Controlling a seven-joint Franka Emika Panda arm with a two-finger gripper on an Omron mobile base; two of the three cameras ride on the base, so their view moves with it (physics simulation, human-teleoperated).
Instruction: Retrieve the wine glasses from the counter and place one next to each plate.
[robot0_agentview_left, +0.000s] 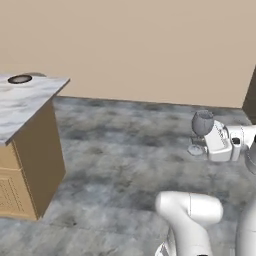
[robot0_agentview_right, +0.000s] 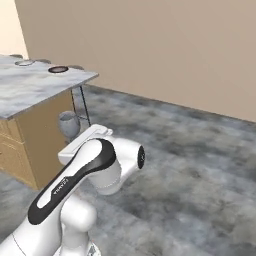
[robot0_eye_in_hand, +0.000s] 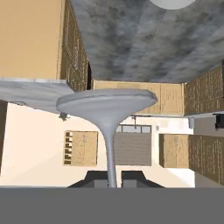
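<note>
My gripper (robot0_agentview_left: 203, 142) is shut on the thin stem of a greyish wine glass (robot0_agentview_left: 202, 123), which hangs upright above the floor, right of the marble-topped unit. In the hand view the glass's round foot (robot0_eye_in_hand: 106, 102) spreads above my gripper (robot0_eye_in_hand: 112, 180), with the stem running down between the dark fingertips (robot0_eye_in_hand: 93, 179). From the right base the bowl of the glass (robot0_agentview_right: 68, 125) peeks out behind my forearm. A dark plate (robot0_agentview_left: 20, 79) (robot0_agentview_right: 58, 69) lies by the far right corner of the marble top, and a pale plate (robot0_agentview_right: 24, 63) lies farther along. The marble-topped unit is the counter.
The marble top (robot0_agentview_left: 27, 102) sits on a wooden cabinet body (robot0_agentview_left: 37, 155) at the left. Thin black stool legs (robot0_agentview_right: 82, 106) stand behind its corner. Grey mottled floor (robot0_agentview_left: 125, 145) stretches to a beige wall (robot0_agentview_left: 150, 45). A dark edge (robot0_agentview_left: 250, 97) shows at the far right.
</note>
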